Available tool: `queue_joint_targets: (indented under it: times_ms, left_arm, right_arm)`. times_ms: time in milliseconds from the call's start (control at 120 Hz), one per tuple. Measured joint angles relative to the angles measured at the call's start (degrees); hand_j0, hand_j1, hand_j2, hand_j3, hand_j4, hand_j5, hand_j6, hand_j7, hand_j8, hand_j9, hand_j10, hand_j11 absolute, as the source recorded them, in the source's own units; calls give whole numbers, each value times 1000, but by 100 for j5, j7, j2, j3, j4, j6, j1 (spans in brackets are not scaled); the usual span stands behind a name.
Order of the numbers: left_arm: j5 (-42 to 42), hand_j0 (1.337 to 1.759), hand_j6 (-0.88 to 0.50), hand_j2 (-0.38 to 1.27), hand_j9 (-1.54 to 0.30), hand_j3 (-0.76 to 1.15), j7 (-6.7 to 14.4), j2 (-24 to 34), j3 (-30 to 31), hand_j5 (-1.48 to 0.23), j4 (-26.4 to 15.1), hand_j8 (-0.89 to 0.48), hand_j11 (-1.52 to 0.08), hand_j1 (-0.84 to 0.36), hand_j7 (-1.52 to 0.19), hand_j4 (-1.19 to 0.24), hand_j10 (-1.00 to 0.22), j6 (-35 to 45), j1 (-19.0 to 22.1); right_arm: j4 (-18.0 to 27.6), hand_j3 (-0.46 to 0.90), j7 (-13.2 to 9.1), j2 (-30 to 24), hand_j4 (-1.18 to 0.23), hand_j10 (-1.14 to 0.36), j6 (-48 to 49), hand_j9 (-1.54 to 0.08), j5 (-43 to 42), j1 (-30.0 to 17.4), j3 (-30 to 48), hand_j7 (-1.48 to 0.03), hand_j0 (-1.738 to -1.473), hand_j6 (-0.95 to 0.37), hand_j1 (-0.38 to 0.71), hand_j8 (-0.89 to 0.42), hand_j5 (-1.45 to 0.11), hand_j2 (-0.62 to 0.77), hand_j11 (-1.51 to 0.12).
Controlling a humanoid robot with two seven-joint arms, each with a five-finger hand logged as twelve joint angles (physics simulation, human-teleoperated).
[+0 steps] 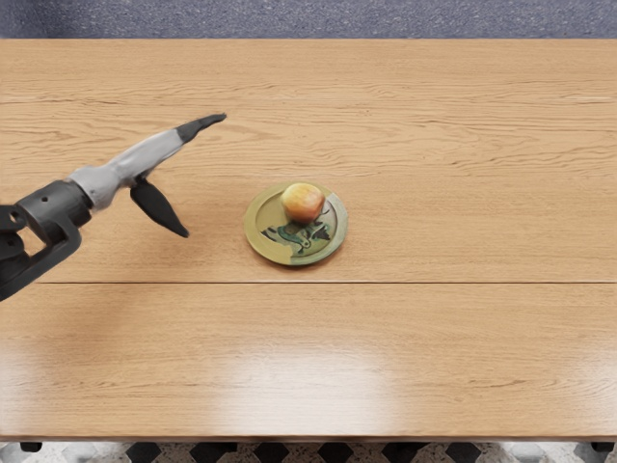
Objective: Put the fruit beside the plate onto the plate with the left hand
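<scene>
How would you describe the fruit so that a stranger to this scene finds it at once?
Near the middle of the wooden table lies a round green plate with a leaf pattern. The fruit sits on its far part. It is the only round yellow-red thing; the left hand is apart, open, further left.

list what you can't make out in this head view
1. Right arm: outside the head view entirely.
2. Left arm: cut off by the picture's left edge behind the left hand.
3. Plate: part of its pattern is hidden under the fruit.
4. Fruit: its underside is hidden against the plate.
</scene>
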Motion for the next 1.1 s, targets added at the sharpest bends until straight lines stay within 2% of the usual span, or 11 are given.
queue_joint_targets:
  times_ms: [67, 192, 258, 292, 517, 1100]
  left_arm:
    - [-145, 1658, -19, 8, -23, 0, -18, 83, -278, -23, 185, -18, -23, 331, -23, -18, -18, -375, 352]
    - [-300, 1658, -16, 7, -19, 0, -33, 256, -545, -20, 501, -16, -19, 334, -20, -16, -16, -771, 531]
    - [-331, 1658, -15, 6, -18, 0, -36, 268, -821, -18, 642, -15, -18, 335, -18, -15, -14, -855, 1098]
    - [-340, 1658, -15, 7, -17, 0, -37, 268, -981, -18, 707, -15, -17, 336, -17, -15, -14, -881, 1217]
    - [-360, 1658, -14, 6, -14, 0, -39, 503, -1376, -15, 830, -13, -14, 339, -15, -13, -12, -946, 1237]
    - [-358, 1658, -13, 7, -13, 0, -39, 523, -1422, -13, 851, -13, -13, 340, -13, -12, -12, -957, 1264]
  right_arm:
    - [0, 0, 0, 0, 0, 0, 0, 0, 0, 2, 0, 0, -1658, -1, -349, 0, 0, 0, 0]
    - [0, 0, 0, 0, 0, 0, 0, 0, 0, 2, 0, 0, -1658, 0, -349, 0, 0, 0, 0]
    - [0, 0, 0, 0, 0, 0, 0, 0, 0, 1, 0, 0, -1658, -1, -349, 0, 0, 0, 0]
    - [0, 0, 0, 0, 0, 0, 0, 0, -1, 1, 0, 0, -1658, 0, -349, 0, 0, 0, 0]
    - [0, 0, 0, 0, 0, 0, 0, 0, 0, 2, 0, 0, -1658, -1, -349, 0, 0, 0, 0]
    - [0, 0, 0, 0, 0, 0, 0, 0, 0, -2, 0, 0, -1658, -1, -349, 0, 0, 0, 0]
